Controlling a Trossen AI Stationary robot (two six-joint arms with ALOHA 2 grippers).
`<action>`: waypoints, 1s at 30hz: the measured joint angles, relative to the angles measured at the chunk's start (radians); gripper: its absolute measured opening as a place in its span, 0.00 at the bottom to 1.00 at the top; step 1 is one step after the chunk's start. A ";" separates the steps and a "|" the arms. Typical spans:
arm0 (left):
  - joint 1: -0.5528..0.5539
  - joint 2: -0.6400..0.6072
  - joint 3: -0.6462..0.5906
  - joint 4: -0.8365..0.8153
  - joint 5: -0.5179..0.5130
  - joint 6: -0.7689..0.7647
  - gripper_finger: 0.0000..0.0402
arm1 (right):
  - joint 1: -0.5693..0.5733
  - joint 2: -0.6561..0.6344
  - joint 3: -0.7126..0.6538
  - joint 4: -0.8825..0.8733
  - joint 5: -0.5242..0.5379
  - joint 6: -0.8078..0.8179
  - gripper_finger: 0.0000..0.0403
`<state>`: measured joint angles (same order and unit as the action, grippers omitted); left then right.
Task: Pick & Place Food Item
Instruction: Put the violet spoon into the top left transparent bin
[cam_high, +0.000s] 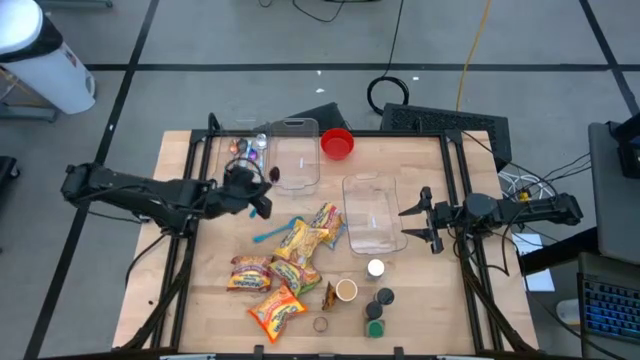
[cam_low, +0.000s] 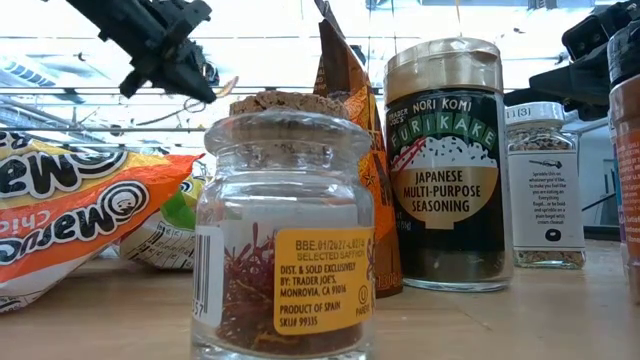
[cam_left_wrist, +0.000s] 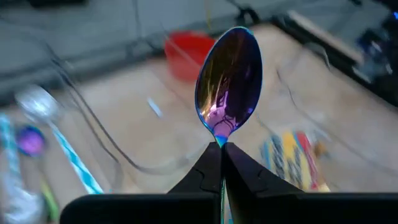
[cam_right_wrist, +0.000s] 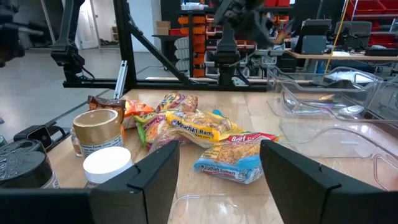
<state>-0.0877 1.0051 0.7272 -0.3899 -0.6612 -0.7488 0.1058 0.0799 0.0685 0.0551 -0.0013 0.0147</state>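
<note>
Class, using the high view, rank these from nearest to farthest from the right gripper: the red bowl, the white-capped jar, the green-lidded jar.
From the right gripper:
1. White-capped jar, just toward the table's front.
2. Green-lidded jar, at the front edge.
3. Red bowl, at the back edge.

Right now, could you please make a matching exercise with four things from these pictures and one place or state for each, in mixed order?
Things:
1. spoon
2. red bowl
3. right gripper
4. saffron jar

Places or states:
A. open, holding nothing, beside a clear container
B. closed with a cork lid, nearest to the low camera
C. pinched by its handle in the left gripper
D. at the far edge of the table, next to the other clear container

Pairs: 1-C, 2-D, 3-A, 4-B
</note>
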 joint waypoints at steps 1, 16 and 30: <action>0.007 -0.013 0.000 0.003 -0.028 0.015 0.01 | 0.000 0.000 0.000 0.000 0.000 0.000 0.54; 0.287 -0.097 0.001 0.093 -0.199 0.280 0.01 | 0.000 0.000 0.000 0.000 0.000 0.000 0.54; 0.743 0.027 -0.202 0.442 0.096 0.223 0.02 | 0.000 0.000 0.000 0.000 0.000 0.000 0.54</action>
<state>0.6548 1.0319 0.5249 0.0521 -0.5655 -0.5257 0.1059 0.0799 0.0685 0.0552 -0.0013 0.0147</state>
